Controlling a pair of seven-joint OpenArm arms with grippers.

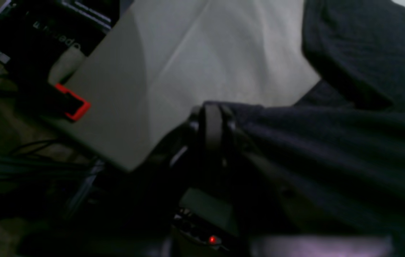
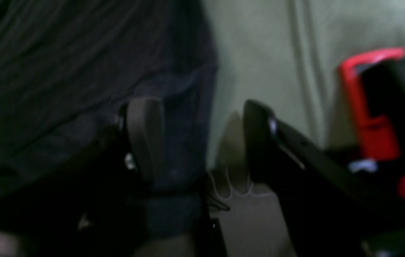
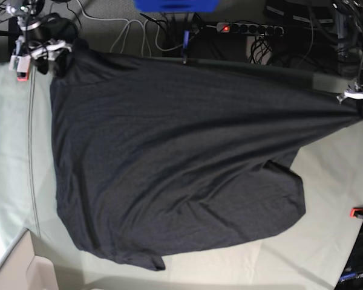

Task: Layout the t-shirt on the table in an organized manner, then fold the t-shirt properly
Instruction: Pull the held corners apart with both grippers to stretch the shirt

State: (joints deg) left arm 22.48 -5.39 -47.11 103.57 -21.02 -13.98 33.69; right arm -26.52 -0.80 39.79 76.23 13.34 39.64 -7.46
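The dark charcoal t-shirt [image 3: 169,157] lies spread wide over the pale grey-green table [image 3: 327,241], stretched between the two far corners; its graphic is hidden. My left gripper [image 3: 354,95] at the far right edge is shut on a corner of the shirt [image 1: 331,150]; in the left wrist view the closed gripper [image 1: 212,123] pinches the dark cloth. My right gripper [image 3: 55,53] is at the far left corner. In the right wrist view my right gripper [image 2: 202,142] is open, with the shirt's edge [image 2: 181,117] lying between the jaws against the left finger [image 2: 145,135].
Red-orange clamps sit on the table edges [image 3: 359,212] [image 1: 74,101] [image 2: 366,107]. A cardboard box [image 3: 15,269] stands at the near left corner. Cables and a power strip [image 3: 248,28] lie behind the far edge.
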